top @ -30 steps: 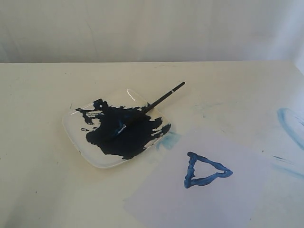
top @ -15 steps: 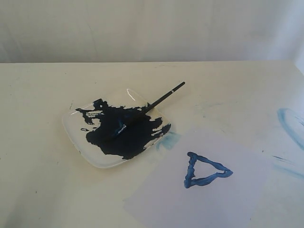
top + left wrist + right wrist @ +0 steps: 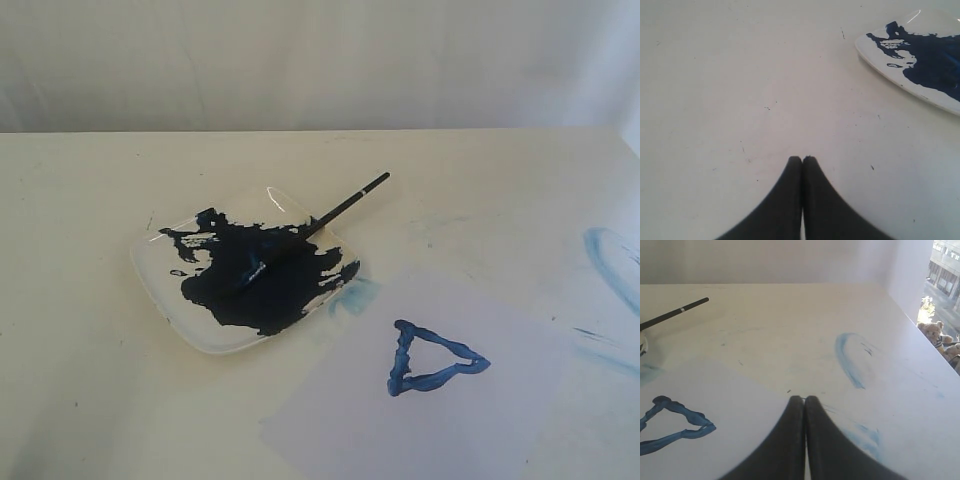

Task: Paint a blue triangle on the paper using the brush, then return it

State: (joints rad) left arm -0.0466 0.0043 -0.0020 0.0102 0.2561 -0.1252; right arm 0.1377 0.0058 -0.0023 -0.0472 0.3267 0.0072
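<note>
Both arms stay outside the exterior view; the wrist views show the left gripper (image 3: 802, 159) and right gripper (image 3: 804, 398) pressed closed on nothing. The brush (image 3: 330, 214) lies centre-left across the dish (image 3: 160, 285), its bristles lost in dark paint (image 3: 250, 290). The triangle (image 3: 432, 358) sits lower right on the paper (image 3: 500, 400), whose bottom edge is cut off.

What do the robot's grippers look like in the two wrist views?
The left gripper and the right gripper look alike: two matte black fingers each, wide at the base, curving to narrow rounded tips. No cables or markings show. The arms themselves are out of sight.
</note>
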